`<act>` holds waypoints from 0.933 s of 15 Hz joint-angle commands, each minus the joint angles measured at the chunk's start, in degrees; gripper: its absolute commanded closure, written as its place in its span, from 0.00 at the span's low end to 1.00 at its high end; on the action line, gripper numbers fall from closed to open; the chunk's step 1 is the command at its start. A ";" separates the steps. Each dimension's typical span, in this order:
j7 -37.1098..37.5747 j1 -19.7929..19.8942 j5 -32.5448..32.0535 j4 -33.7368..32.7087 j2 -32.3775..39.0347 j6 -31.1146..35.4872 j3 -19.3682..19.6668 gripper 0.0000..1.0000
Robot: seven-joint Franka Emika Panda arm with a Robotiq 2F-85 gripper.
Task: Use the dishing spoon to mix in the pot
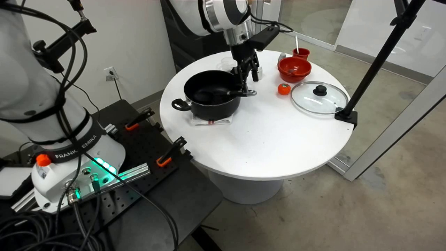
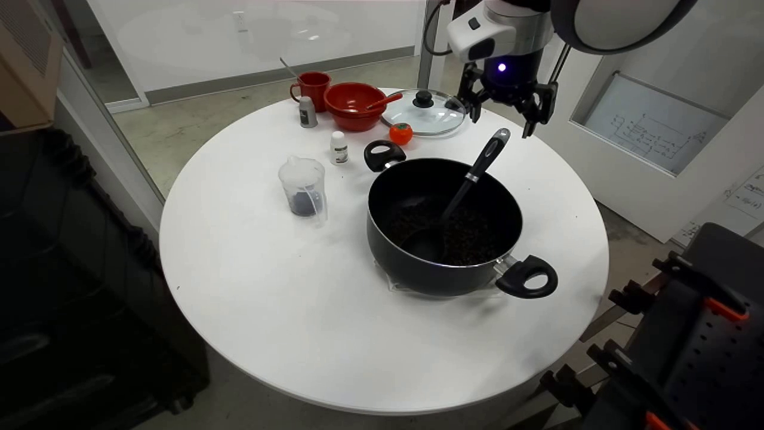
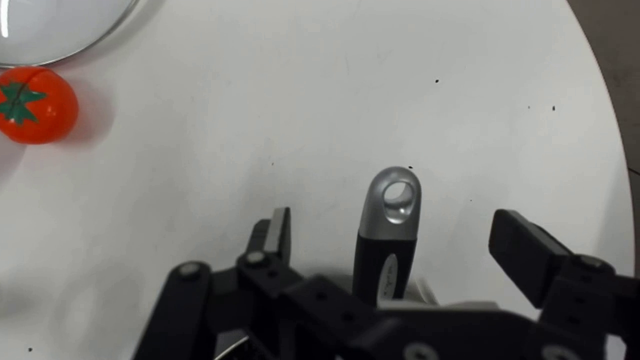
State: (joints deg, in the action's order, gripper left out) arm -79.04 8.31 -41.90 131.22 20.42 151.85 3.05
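Hovering by the pot (image 2: 412,272) and the dishing spoon (image 2: 464,189) with the gripper (image 2: 501,126) wide.
Taking in, in an exterior view, a clear jug (image 2: 301,182) left of centre, a red bowl (image 2: 352,123) at upper centre, then a tomato (image 2: 400,134) and a glass lid (image 2: 421,120); finding the dishing spoon leaning inside the pot, right of centre; in the wrist view, framing its handle (image 3: 387,245) between spread fingers (image 3: 525,255), apart from both.

Found room on both sides of the dishing spoon (image 3: 385,265), inside the spread hand (image 3: 391,220). Noted low passage blocked by tomato (image 2: 401,134), glass lid (image 2: 425,120) and pot (image 2: 439,279), but open over bare table (image 2: 274,328) alongside.
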 commanded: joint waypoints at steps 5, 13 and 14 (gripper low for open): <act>-0.08 -0.56 -0.23 -0.89 2.52 -1.15 0.86 0.33; -0.33 -0.14 1.06 -0.50 1.32 -0.86 0.37 0.92; -0.15 -0.17 1.12 -0.31 0.89 -0.89 0.38 0.92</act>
State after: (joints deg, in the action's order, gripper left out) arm -79.04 8.32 -41.91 130.85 22.52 151.64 3.49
